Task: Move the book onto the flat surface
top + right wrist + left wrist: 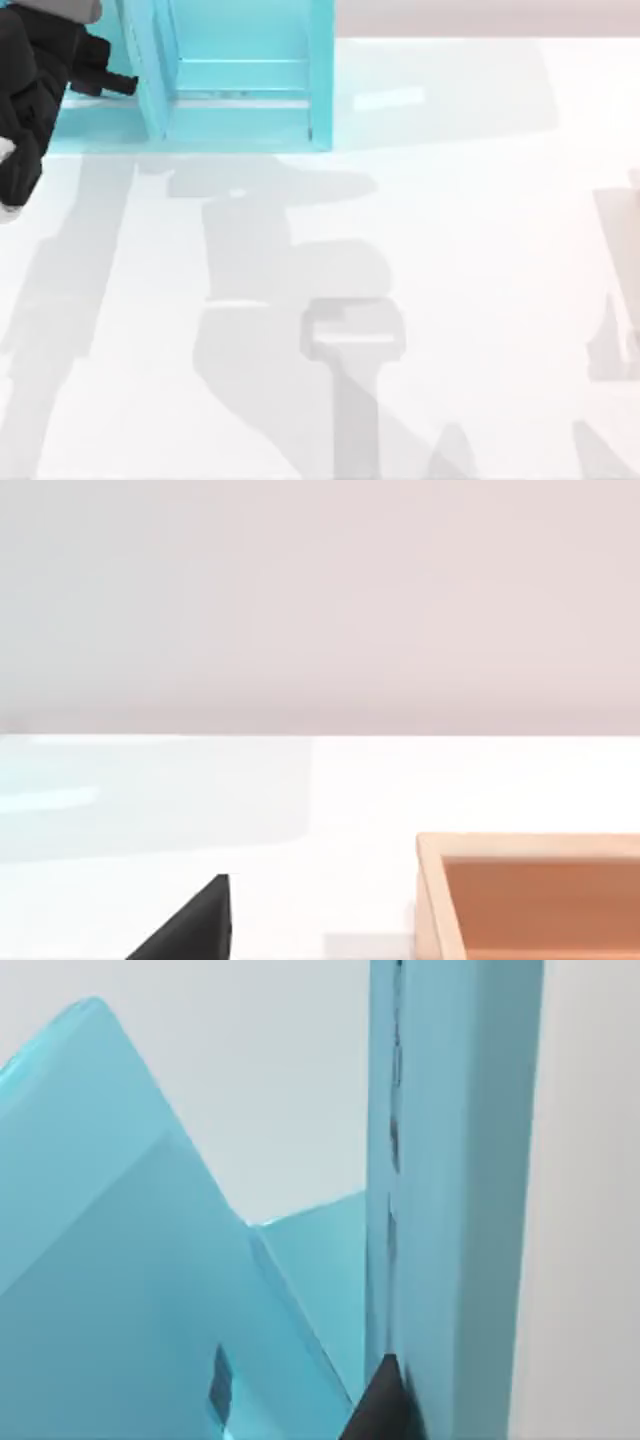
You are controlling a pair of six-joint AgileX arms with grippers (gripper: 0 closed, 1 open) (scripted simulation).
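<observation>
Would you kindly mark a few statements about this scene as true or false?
1. The left pincer is up against the turquoise compartmented shelf unit. True.
2. The shelf unit stands at the right side of the table. False: it stands at the far edge, towards the left.
3. The right wrist view shows the right pincer above the table, with an orange-brown open box nearby. True.
4. The table has a dark wooden top. False: it is a plain white tabletop.
</observation>
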